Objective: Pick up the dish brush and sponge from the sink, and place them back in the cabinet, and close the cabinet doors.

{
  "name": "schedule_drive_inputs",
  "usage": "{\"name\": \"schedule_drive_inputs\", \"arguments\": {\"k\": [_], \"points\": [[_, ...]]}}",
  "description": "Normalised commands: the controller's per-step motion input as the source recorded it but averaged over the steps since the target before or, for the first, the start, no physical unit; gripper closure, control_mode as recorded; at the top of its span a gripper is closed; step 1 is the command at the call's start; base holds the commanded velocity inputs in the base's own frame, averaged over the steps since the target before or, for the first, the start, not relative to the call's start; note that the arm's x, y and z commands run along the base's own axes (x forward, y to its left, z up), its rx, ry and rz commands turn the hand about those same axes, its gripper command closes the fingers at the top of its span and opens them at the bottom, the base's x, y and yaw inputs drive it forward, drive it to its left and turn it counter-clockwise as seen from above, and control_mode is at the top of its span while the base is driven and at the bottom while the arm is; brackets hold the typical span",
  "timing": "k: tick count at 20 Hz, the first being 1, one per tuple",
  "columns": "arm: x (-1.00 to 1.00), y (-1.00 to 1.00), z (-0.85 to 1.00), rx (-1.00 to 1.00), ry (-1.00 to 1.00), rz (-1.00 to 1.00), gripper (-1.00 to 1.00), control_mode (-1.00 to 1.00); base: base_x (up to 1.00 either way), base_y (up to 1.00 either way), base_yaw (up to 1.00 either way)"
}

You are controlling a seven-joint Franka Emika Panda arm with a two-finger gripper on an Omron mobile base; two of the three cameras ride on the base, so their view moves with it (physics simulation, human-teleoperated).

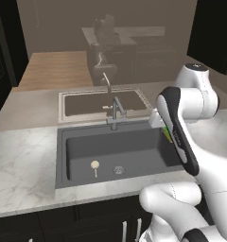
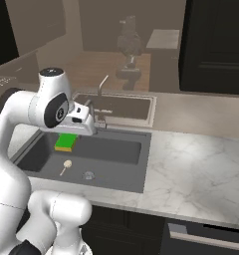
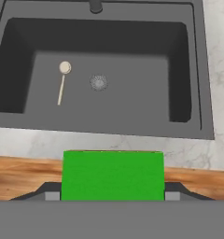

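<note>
End effector (image 3: 113, 196) grips the sponge (image 3: 113, 175) between its fingertips, lifted above the sink (image 3: 198, 74). One item is thus collected. Dish brush (image 3: 62, 79) lies on the basin floor beside the drain (image 3: 99, 82). Stowing both and closing the cabinet doors remain outstanding.

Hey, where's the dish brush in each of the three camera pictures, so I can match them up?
Left base view: brush lies on the sink floor, lower left of centre, just left of the drain.
Right base view: brush on the sink floor at left, left of the drain, below the green sponge.
Hand view: brush in the upper left, left of the drain.
Shared landmark: the round drain.
</note>
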Motion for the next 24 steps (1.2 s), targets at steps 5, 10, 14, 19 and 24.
{"name": "schedule_drive_inputs", "arguments": {"k": [5, 10, 14, 19, 24], "points": [[-0.07, 0.15, 0.05, 0.0, 0.0, 0.0, 1.0, -1.0, 0.0, 0.0, 0.0], [-0.1, 0.02, 0.08, 0.0, 0.0, 0.0, 1.0, -1.0, 0.0, 0.0, 0.0], [-0.2, 0.0, 0.1, 0.0, 0.0, 0.0, 1.0, -1.0, 0.0, 0.0, 0.0], [-0.24, 0.0, 0.1, 0.0, 0.0, 0.0, 1.0, -1.0, 0.0, 0.0, 0.0], [-0.26, 0.0, 0.02, 0.0, 0.0, 0.0, 1.0, -1.0, 0.0, 0.0, 0.0]]}}
